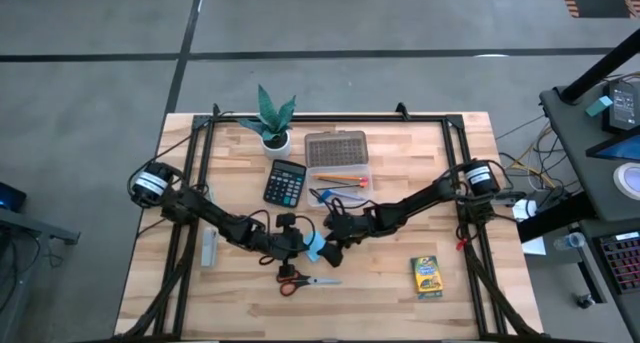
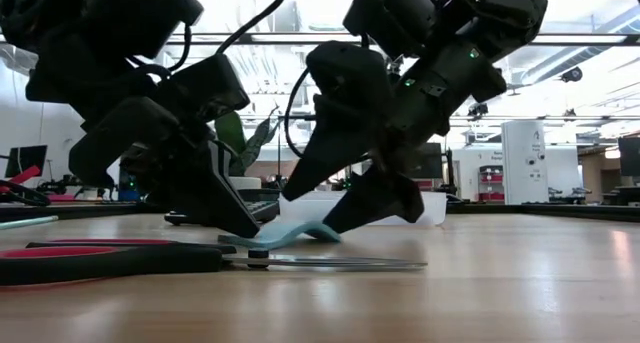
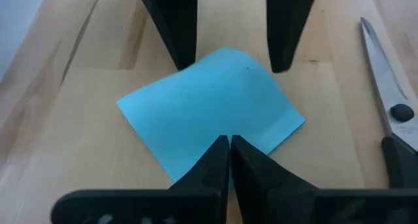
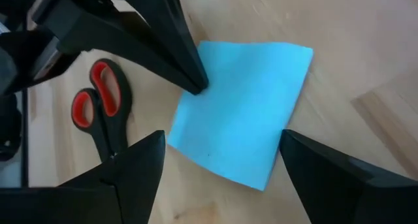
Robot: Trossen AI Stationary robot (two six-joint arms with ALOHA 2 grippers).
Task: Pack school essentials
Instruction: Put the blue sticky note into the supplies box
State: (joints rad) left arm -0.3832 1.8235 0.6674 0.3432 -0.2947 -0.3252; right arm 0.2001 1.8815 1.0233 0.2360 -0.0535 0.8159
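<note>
Light-blue square note pad (image 1: 317, 246) lies on the wooden slat table (image 1: 460, 223), centre of high view, slightly below middle, between both grippers.

L gripper (image 3: 229, 140): fingers pressed together, tips pressing down on top of the pad near its edge; in low view that side of the pad is held down and the pad bulges up toward the R gripper.

R gripper (image 4: 221, 138): fingers spread wide, straddling the pad on two opposite sides, tips down at table level, not clamped on it. In low view its two fingers (image 2: 305, 173) come down either side of the pad.

Red-handled black scissors (image 1: 303, 279) lie flat just below the pad in high view, blades pointing right, not touching it.

Yellow-green crayon box (image 1: 428, 276) at lower right, well apart.

Black calculator (image 1: 285, 182) above centre-left. Clear plastic box w/ grey lid (image 1: 337, 160) beside it on the right, pencils and thin pens (image 1: 328, 195) inside.

Potted green plant (image 1: 272, 118) at upper centre-left.
</note>
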